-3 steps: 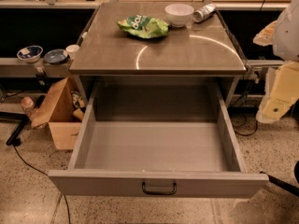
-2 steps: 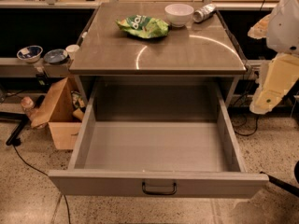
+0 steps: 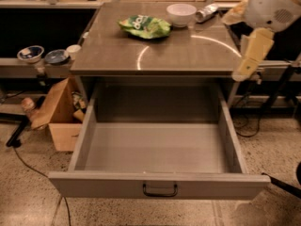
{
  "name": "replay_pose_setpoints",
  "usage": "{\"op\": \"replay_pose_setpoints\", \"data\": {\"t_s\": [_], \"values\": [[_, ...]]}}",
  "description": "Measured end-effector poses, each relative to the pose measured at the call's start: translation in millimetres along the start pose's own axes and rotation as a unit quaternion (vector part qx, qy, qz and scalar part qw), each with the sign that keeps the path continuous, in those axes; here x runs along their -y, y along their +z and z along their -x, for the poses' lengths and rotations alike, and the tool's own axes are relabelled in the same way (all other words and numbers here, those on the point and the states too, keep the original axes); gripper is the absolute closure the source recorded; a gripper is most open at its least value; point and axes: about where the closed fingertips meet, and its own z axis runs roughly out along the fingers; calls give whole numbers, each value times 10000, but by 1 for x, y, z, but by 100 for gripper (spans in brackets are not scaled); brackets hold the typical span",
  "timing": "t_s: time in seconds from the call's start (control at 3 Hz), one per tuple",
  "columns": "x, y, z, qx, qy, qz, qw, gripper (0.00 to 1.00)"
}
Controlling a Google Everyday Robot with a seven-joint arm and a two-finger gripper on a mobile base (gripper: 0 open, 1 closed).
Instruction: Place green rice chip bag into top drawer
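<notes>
**mo:** Quick headcount? I get one green rice chip bag (image 3: 144, 26), one white bowl (image 3: 181, 14), one silvery can (image 3: 207, 12) lying on its side, and one top drawer (image 3: 94, 185) pulled right out, with one dark handle (image 3: 160, 189).

**kit:** Same here. There's also one cardboard box (image 3: 59, 114) on the floor, far left of the gripper (image 3: 245, 66) and lower. Above the box sit two round dishes (image 3: 30, 53) and one small cup (image 3: 73, 50). The gripper hangs in the air just off the right edge of the tabletop (image 3: 155, 55). It's open.

**mo:** And the bag?

**kit:** It's up and left of the gripper, well apart from it, lying toward the back of the tabletop. The bowl is just beside the bag on the gripper's side, and the can is behind the gripper's line. The drawer is below and left of the gripper, plain grey inside.

**mo:** Anything different from a second ago?

**kit:** Only the gripper. It was out by the picture's edge, and now it's swung in toward the table. The bag, bowl, can and drawer haven't budged.

**mo:** Any readable text?

**kit:** There's white lettering on the bag, but I can't make it out.
</notes>
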Motion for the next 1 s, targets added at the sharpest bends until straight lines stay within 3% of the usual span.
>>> {"op": "replay_pose_setpoints", "data": {"t_s": [0.33, 0.67, 1.0], "values": [[26, 32, 7, 780, -330, 540, 9949, 0], [55, 47, 16, 1227, -320, 374, 9912, 0], [59, 50, 21, 1303, -324, 321, 9904, 0]]}}
